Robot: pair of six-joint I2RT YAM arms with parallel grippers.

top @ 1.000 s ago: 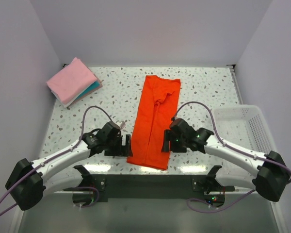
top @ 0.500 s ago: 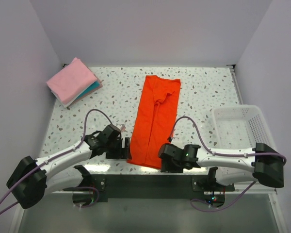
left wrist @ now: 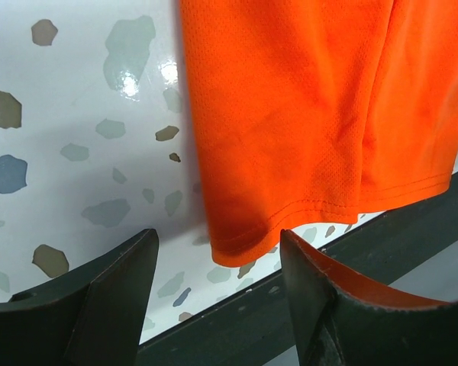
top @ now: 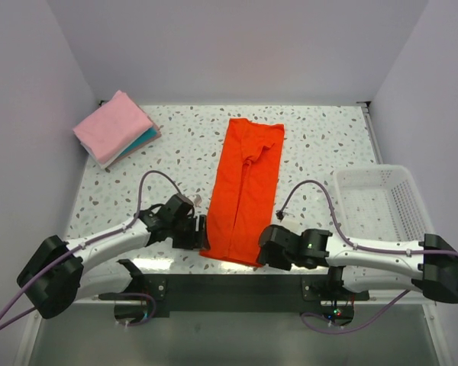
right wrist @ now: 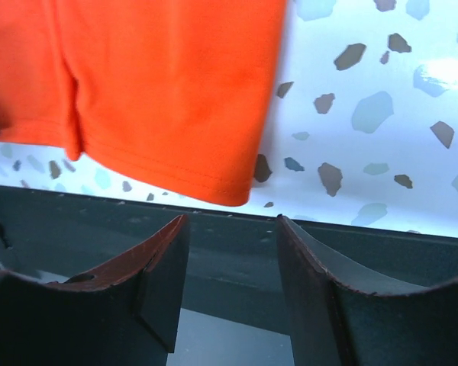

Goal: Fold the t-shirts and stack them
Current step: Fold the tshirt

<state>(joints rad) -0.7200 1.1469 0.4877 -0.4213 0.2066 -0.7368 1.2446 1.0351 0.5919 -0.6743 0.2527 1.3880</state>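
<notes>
The orange-red shirt (top: pixel 244 189) lies as a long narrow strip on the speckled table, its hem at the near edge. My left gripper (top: pixel 203 233) is open beside the hem's near-left corner; in the left wrist view that corner (left wrist: pixel 244 244) sits just ahead of the gap. My right gripper (top: pixel 264 256) is open at the near-right corner; in the right wrist view the corner (right wrist: pixel 229 191) lies just ahead of the fingers. Neither holds cloth. A folded pink shirt (top: pixel 113 126) lies on a folded teal one (top: pixel 143 140) at the far left.
A white mesh basket (top: pixel 378 200) stands at the right edge of the table (top: pixel 328 145). The dark frame rail (top: pixel 229 288) runs just below the table's near edge. White walls close in the left, back and right sides.
My right gripper has swung down from beside the shirt's right side to its near-right corner at the table edge. My left gripper has edged slightly toward the near-left corner.
</notes>
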